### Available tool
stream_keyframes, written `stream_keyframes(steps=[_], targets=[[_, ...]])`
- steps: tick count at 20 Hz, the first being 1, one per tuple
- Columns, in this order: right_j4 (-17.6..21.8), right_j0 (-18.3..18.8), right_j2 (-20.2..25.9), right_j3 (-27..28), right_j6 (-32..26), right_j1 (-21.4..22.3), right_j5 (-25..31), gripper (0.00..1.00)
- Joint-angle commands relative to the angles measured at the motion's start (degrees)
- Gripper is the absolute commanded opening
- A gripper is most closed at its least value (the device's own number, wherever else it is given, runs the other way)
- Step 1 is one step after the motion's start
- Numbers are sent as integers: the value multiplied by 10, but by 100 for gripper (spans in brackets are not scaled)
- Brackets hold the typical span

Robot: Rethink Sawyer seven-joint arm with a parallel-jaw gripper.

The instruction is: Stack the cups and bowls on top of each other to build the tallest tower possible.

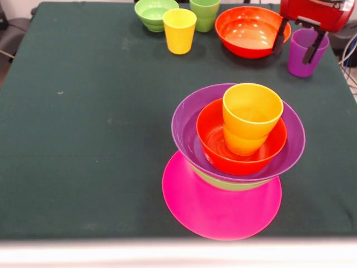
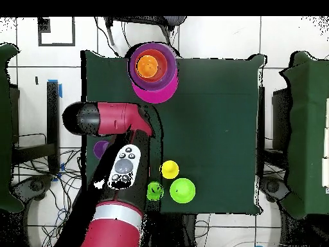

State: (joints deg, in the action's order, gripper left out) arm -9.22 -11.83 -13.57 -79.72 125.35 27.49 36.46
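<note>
Pink plate lies flat as the base of the tower (image 1: 237, 151), close to the front edge of the green tablecloth (image 1: 83, 123). On it: a light green bowl (image 1: 228, 182) (only a sliver of its rim shows), then the wide purple bowl (image 1: 184, 125), then an orange-red bowl (image 1: 215, 142) nested inside that. Orange cup (image 1: 251, 117) stands upright in the orange-red bowl, leaning slightly. The upper bowls sit off-centre on the pink base.

From overhead the tower shows as concentric rings at the top edge of the cloth, well apart from everything else.

Loose pieces are in a row at the far side in the front view: small green bowl (image 1: 155, 13), yellow cup (image 1: 179, 30) just in front of it, light green cup (image 1: 204, 14), second orange-red bowl (image 1: 251, 30), purple cup (image 1: 305, 53), all upright.

Gripper (image 1: 297, 44) hangs over the gap between the second orange-red bowl and the purple cup. Its two black fingers (image 1: 279, 38) are spread apart: one reaches down at the bowl's rim, the other crosses in front of the purple cup. Nothing is clamped between them. Whether either finger touches the bowl or cup, I can't tell. Red arm (image 2: 119, 193) covers that corner in the overhead view, so the bowl is hidden there.
</note>
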Motion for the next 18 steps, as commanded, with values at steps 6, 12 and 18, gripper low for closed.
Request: stream_keyframes(steps=[6,12,18], targets=[[-44,-32,30,-107,166,-15,-97,100],[-55,-40,24,-115,169,-9,-93,100],[-68,-52,19,-118,177,-5,-83,100]])
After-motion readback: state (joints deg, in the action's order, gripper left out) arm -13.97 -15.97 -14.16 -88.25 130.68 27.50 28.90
